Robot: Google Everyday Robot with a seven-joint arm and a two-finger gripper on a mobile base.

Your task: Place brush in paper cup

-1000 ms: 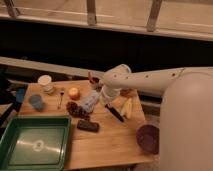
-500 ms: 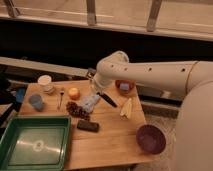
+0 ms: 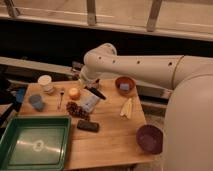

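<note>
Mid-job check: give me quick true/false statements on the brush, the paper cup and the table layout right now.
The brush is already in the paper cup. False: the gripper holds it over the table's middle, right of the cup.
The paper cup lies on its side. False: it stands upright at the back left.
The green tray sits at the front left. True.
The purple bowl stands at the front right. True.
</note>
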